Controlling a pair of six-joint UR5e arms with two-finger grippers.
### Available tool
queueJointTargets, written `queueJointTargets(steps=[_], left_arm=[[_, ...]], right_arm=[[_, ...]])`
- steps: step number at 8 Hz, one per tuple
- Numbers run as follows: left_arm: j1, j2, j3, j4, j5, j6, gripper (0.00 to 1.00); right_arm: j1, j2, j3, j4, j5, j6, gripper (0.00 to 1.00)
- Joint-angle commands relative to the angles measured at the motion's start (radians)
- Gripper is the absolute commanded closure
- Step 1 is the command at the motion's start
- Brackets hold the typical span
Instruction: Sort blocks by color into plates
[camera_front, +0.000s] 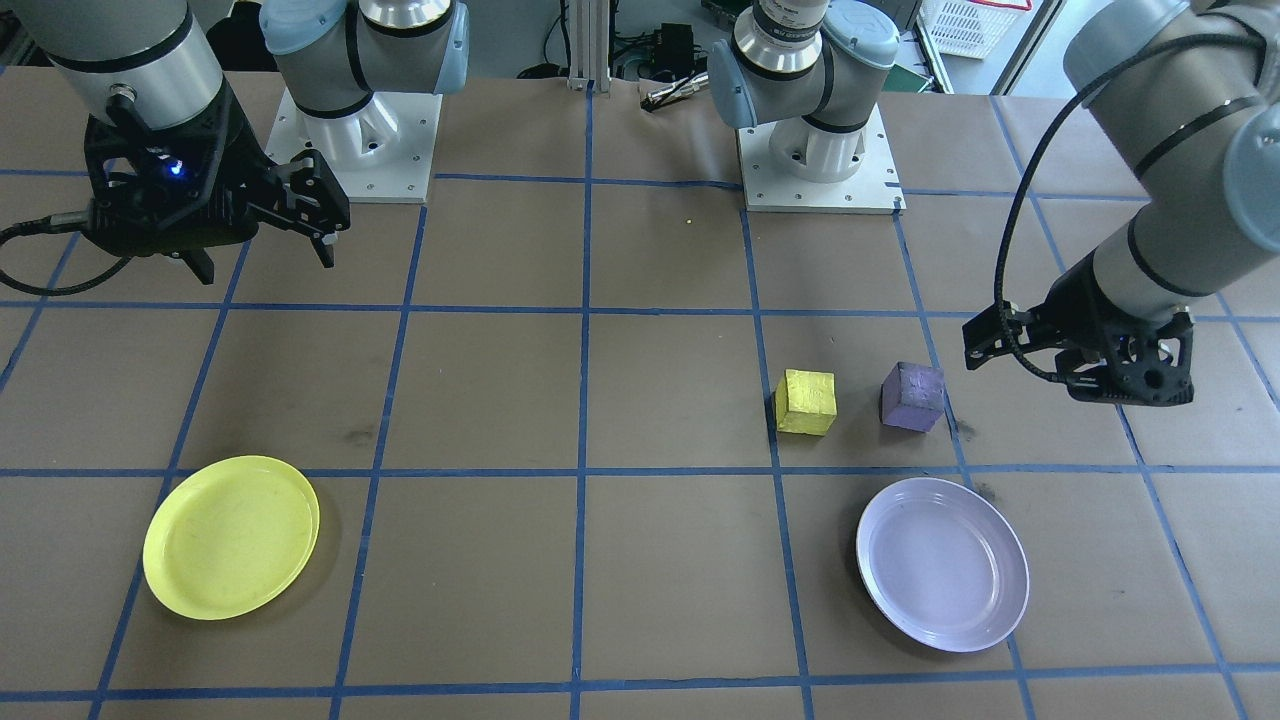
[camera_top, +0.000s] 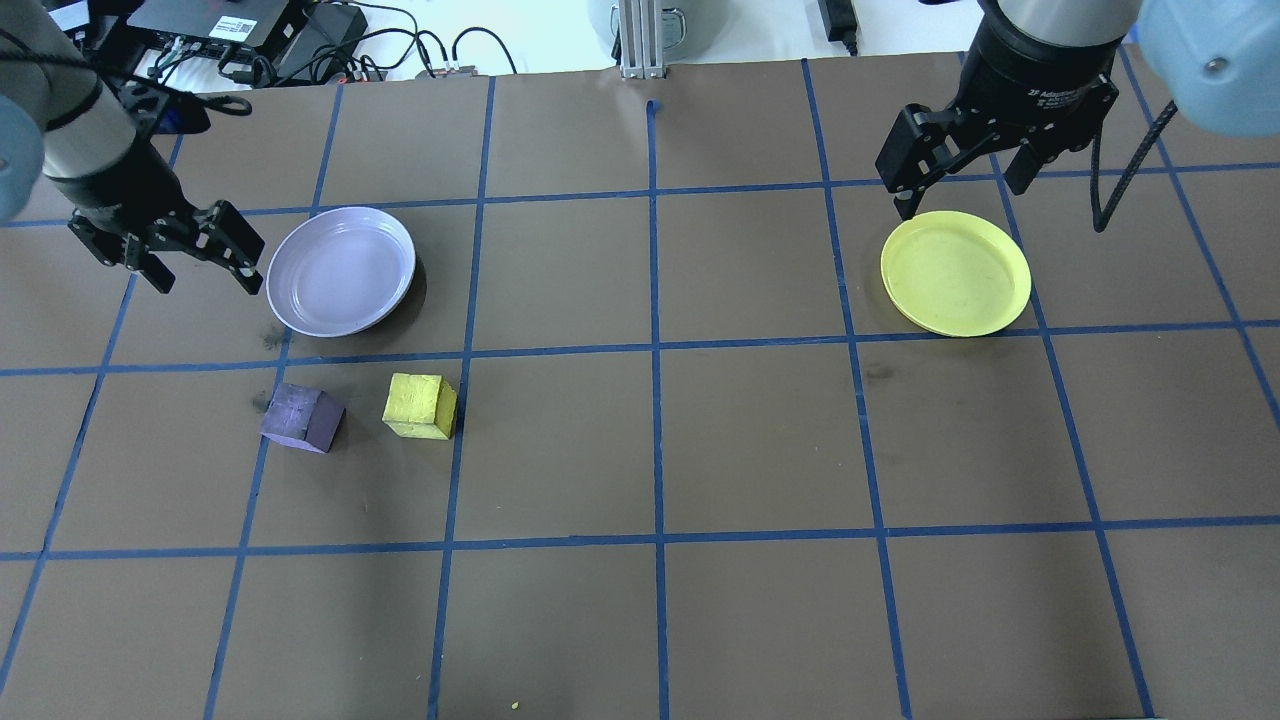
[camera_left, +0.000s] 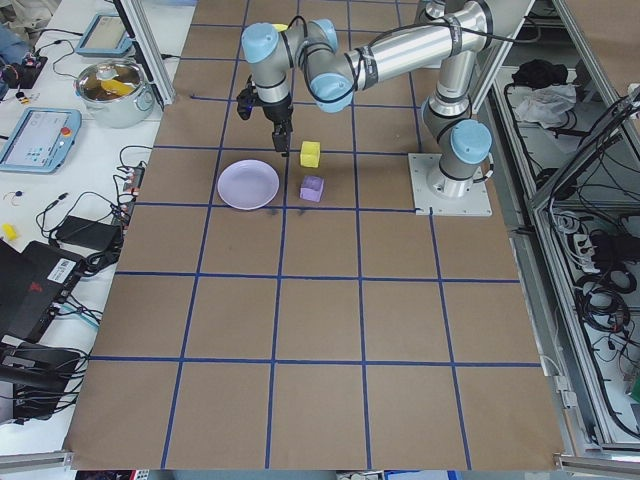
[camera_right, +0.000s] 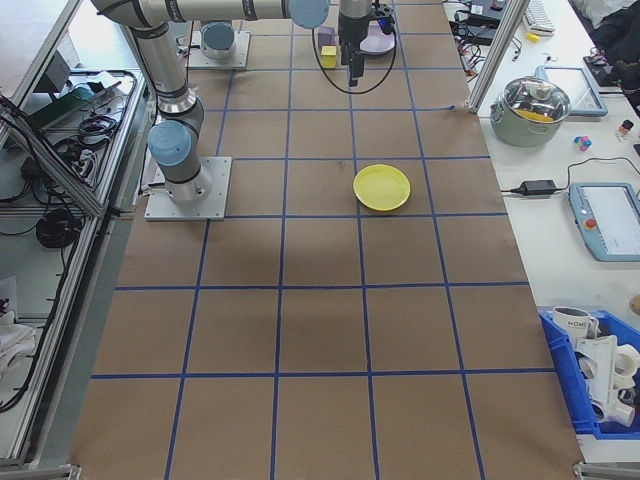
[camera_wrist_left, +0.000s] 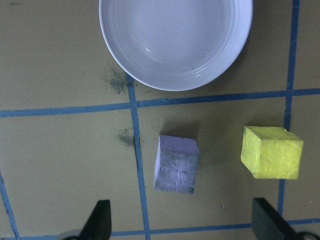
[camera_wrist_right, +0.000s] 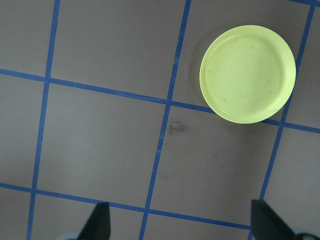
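Both blocks sit unsorted on the counter (camera_top: 700, 450) near the lavender plate (camera_top: 341, 271). The left gripper (camera_top: 196, 262) hovers spread above the purple block (camera_top: 302, 417), likely lining up a grasp. The right gripper (camera_top: 965, 170) waits spread by the yellow plate (camera_top: 955, 273).

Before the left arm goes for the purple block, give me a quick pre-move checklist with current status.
1. Left hand open and empty: ok.
2. Purple block on the table, apart from the yellow block: ok.
3. Lavender plate empty: ok.
4. Yellow plate empty: ok.
5. Right hand open, far from the blocks: ok.
6. Left hand lined up over the purple block: cannot tell.
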Motion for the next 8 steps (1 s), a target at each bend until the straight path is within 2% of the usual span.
queueJointTargets(steps=[1, 2, 4, 6, 8], left_arm=[[0.011, -0.029, -0.216, 0.179, 0.0, 0.074, 0.0], [0.011, -0.044, -0.259, 0.182, 0.003, 0.09, 0.0], [0.012, -0.05, -0.284, 0.182, 0.003, 0.091, 0.0], [0.012, -0.063, -0.287, 0.19, 0.036, 0.088, 0.0], [0.012, -0.099, -0.29, 0.217, 0.038, 0.088, 0.0]], right_arm=[[0.0, 0.0, 0.001, -0.002, -0.004, -0.001, 0.0], [0.0, 0.0, 0.002, 0.0, -0.006, -0.003, 0.0], [0.0, 0.0, 0.002, -0.002, -0.004, -0.001, 0.0], [0.0, 0.002, 0.002, -0.003, -0.004, -0.003, 0.0], [0.0, 0.002, 0.002, 0.0, -0.001, -0.003, 0.0]])
